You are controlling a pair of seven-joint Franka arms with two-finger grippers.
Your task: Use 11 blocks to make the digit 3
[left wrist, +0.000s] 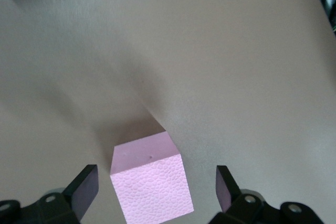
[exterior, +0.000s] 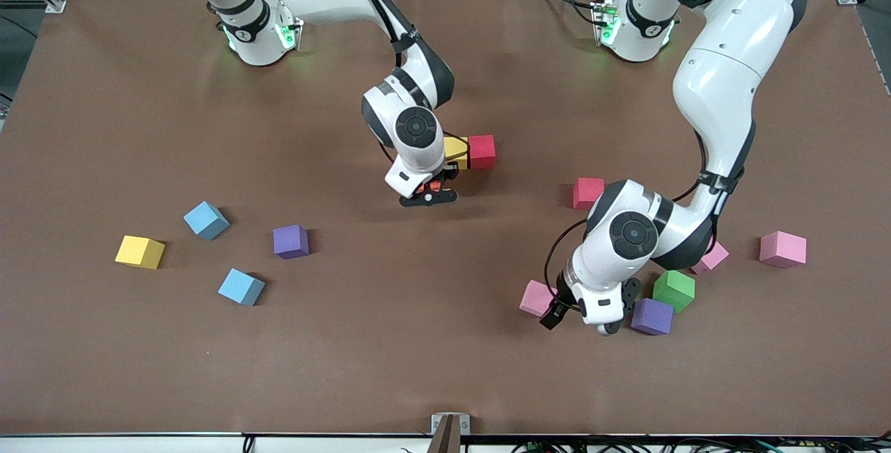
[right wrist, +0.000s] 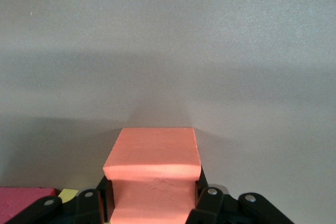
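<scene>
We hold an orange block to start the figure while our other arm lines up a pink one.

Our right gripper, clamped on the orange block, sits beside the yellow block and red block mid-table; our left gripper, jaws wide, straddles a pink block near the table's front edge, green block and purple block crowding close.

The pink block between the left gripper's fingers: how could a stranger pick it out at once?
Follow the left arm down to the left gripper, open near the table's front edge. The pink block sits on the table between its fingers. The other pink blocks lie farther from the front camera, none near a gripper.
</scene>
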